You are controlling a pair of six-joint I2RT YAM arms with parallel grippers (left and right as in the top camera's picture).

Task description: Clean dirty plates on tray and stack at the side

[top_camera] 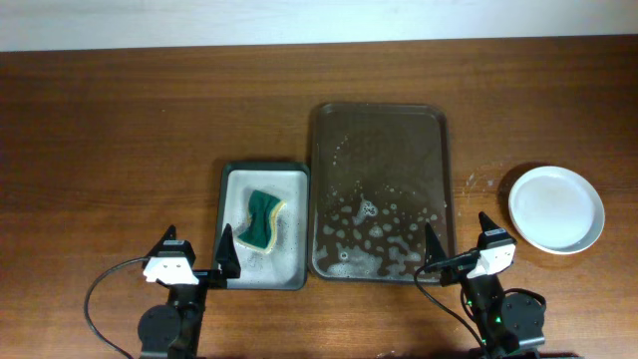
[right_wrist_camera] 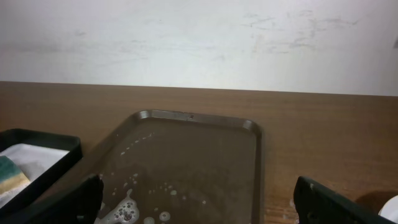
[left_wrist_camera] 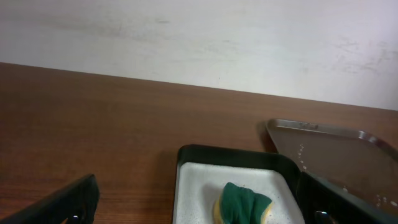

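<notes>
Both arms at the near edge of the counter (top_camera: 120, 150). The left claw (top_camera: 198, 247) and the right claw (top_camera: 457, 234) each stand with fingers spread wide and nothing between them.

Just beyond the left claw is a small black dish (top_camera: 263, 167), a rounded rectangle with a whitish, foamy floor. A sponge (top_camera: 262, 219) lies in it: green scouring face over yellow foam, bent into a wave. It looks soft, light and probably waterlogged.

Beside the dish, nearly touching it, lies the metal tray (top_camera: 384, 140). It is dull grey and shallow, with a rolled rim and rounded corners. Suds (top_camera: 374, 234) and droplets gather in its near half, while the far half is a bare wet film. No plate rests on it.

The white plate (top_camera: 556, 207), the task's thing, sits on the counter to the right of the tray and apart from it. It is round and smooth-glazed, with a shallow well, a raised lip and no visible soil.

It will likely handle as stiff, moderately heavy and slick if wet. It would be brittle if ceramic, though the material cannot be told. The best hold is judged to be the lip, one finger over it and one under, at the edge nearest the right claw.

Beyond lie the brown wood-grain counter and then a pale wall.
</notes>
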